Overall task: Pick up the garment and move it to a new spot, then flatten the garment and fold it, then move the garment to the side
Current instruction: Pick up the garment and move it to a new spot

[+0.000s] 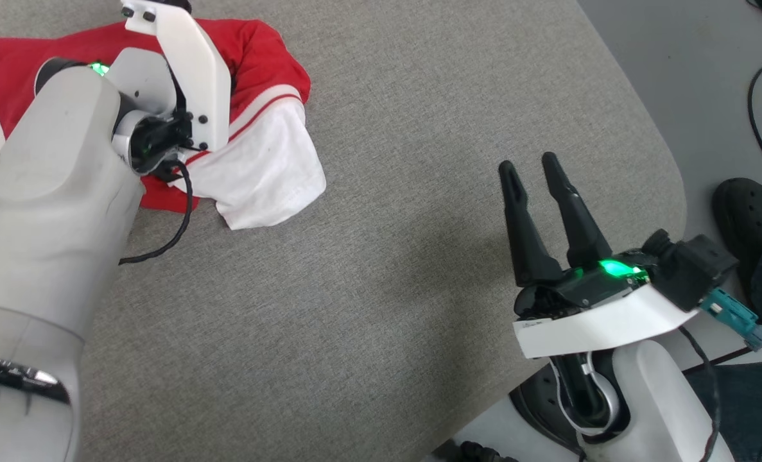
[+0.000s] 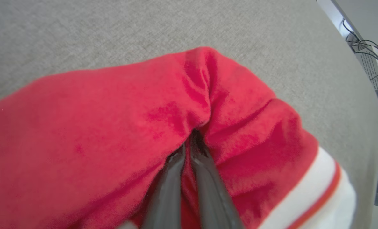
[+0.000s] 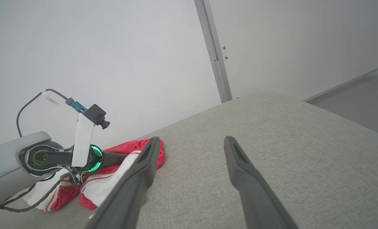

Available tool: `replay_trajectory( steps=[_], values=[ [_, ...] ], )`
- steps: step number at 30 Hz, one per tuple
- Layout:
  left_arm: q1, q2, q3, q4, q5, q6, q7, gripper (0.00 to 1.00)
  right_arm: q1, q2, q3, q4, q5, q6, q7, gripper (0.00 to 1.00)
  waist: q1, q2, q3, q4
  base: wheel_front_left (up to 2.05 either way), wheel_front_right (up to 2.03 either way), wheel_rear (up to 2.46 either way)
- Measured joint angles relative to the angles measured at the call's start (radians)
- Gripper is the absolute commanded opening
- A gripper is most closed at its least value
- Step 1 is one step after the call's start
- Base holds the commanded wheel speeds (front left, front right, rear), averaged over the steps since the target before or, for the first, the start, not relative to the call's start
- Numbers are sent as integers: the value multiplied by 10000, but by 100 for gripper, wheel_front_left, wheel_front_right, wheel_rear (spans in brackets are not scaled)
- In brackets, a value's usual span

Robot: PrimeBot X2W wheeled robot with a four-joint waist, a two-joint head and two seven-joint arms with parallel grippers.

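Head view: the garment runs off the left edge, and much of it is under the left arm. Left wrist view: cloth close and blurred, the left gripper has its tips buried in a red fold. Back in the head view, a dark shoe is clipped at the right edge.

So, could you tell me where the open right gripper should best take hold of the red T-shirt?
Probably the white sleeve, from the robot's right, low over the table. It spills loose off the bunched T-shirt toward the right gripper, its hem edge free, while the left gripper pinches the red body.
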Motion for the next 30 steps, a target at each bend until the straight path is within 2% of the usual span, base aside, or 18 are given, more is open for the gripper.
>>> replay_trajectory(
  steps=[1,3,4,12,16,21,30],
  values=[
    [47,69,-98,-136,-151,2,-42,0,-31,0,52,21,-48,0,0,100,0,0,-30,2,0,0,0],
    [177,240,-270,-454,-541,8,-236,49,-113,10,142,46,-127,0,2,100,0,0,-101,28,0,0,0],
    [238,293,-395,-665,-644,10,-403,100,-124,10,90,75,-238,0,0,100,0,-1,-129,87,0,0,0],
    [900,188,-890,-2385,-2222,12,-2094,100,-95,17,-403,403,-1448,0,0,100,0,0,-627,1330,0,0,0],
    [1542,405,-1244,-2947,-2305,12,-3588,100,-91,21,-562,648,-2209,0,2,100,0,0,-969,2148,0,0,0],
    [3106,663,-1338,-2750,-2554,12,-5538,100,33,-102,-692,1051,-2930,0,0,100,0,0,-1523,3072,0,0,0],
    [5790,476,-1110,-2159,-3492,12,-8226,100,931,-782,-1488,1413,-3024,0,2,100,0,0,-2635,4552,0,0,0]
  ],
)
